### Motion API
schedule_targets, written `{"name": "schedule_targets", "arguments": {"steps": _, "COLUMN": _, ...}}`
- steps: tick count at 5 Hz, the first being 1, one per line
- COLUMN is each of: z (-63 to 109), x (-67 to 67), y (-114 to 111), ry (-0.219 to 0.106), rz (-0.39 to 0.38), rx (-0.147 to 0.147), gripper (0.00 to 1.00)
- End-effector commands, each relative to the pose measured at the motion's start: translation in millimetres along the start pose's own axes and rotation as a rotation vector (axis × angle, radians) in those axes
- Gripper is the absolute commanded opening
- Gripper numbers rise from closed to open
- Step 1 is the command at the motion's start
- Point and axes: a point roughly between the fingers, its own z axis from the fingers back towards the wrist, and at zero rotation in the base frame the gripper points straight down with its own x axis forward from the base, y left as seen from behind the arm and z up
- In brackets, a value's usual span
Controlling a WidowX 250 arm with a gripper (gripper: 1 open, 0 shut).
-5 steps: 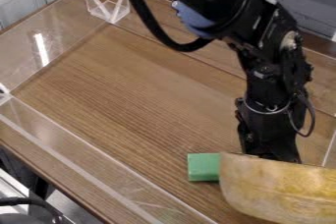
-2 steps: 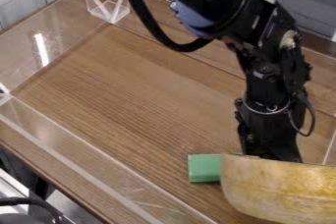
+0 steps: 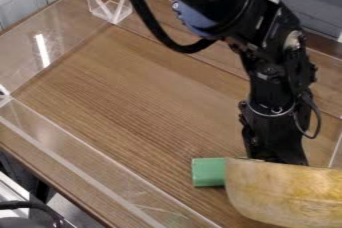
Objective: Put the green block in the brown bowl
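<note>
The green block lies flat on the wooden table, its right end tucked against the left rim of the brown bowl. Only part of the bowl shows, in the lower right corner. My black gripper points steeply down just behind the bowl's rim, a little right of and behind the block. Its fingertips are hidden behind the rim, so I cannot make out how the jaws stand or whether they touch the block.
Clear acrylic walls fence the wooden table along its left and front sides. A small clear stand sits at the back left. The dark arm arches over the table's right half.
</note>
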Motion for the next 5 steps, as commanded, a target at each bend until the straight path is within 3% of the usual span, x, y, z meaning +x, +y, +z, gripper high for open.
{"name": "schedule_targets", "arguments": {"steps": 1, "z": -25.5, "x": -33.4, "y": -30.2, "ry": 0.142, "rz": -0.051, "rx": -0.053, "gripper": 0.00}}
{"name": "schedule_targets", "arguments": {"steps": 5, "z": -26.1, "x": -43.8, "y": -40.4, "ry": 0.171, "rz": -0.052, "rx": -0.079, "gripper": 0.00}}
